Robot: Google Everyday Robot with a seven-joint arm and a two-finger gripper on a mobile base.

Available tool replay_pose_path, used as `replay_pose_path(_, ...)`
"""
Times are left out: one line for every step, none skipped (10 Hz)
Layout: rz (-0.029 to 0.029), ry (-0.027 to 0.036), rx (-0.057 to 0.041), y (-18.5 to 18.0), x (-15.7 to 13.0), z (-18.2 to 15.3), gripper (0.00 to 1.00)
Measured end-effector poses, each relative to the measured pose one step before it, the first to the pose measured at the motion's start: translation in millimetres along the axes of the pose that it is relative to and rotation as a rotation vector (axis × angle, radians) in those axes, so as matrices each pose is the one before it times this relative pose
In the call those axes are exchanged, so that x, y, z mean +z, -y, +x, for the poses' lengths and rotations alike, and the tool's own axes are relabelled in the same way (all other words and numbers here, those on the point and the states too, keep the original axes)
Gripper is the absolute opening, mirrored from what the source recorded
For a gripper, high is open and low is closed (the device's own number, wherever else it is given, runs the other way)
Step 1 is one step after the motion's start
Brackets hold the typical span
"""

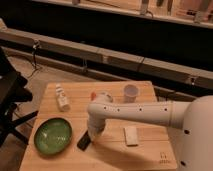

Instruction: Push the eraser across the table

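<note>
Gripper (93, 134), fingers shut, lowered to bench (145, 157) level touching the eraser (83, 142) lying just below-left of it, apparently to shove it; green bowl (52, 135) farther left, pale block (131, 135) to its right, cup (130, 93) beyond.

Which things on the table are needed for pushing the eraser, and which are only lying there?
Needed: the eraser, the table, and the gripper, low at the eraser.

Lying about: green bowl, pale block, white cup, small bottle.
</note>
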State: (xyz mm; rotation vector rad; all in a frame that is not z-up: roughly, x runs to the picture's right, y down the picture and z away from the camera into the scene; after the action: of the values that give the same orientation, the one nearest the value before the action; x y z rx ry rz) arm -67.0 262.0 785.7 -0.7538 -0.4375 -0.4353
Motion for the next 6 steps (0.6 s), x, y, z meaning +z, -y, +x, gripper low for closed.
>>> replay_pose_path(-0.00118,0.00067,-0.00347,0.14,0.18,-0.30,0.00)
replay_pose_path(-0.00086,0.00036,-0.00186,0.23,0.14,-0.30,0.00)
replay_pose_path(-0.00056,0.00129,-0.00109,0.45,0.29,-0.80,0.00)
replay_pose_path(-0.00054,0.00108,-0.00031,0.19,0.36,-0.54,0.00)
replay_pose_path(-0.00014,0.00067,-0.00177,0.53,0.11,-1.09,0.00)
replay_pose_path(-0.00069,0.00130,-0.00162,0.43,0.39,-1.15,0.00)
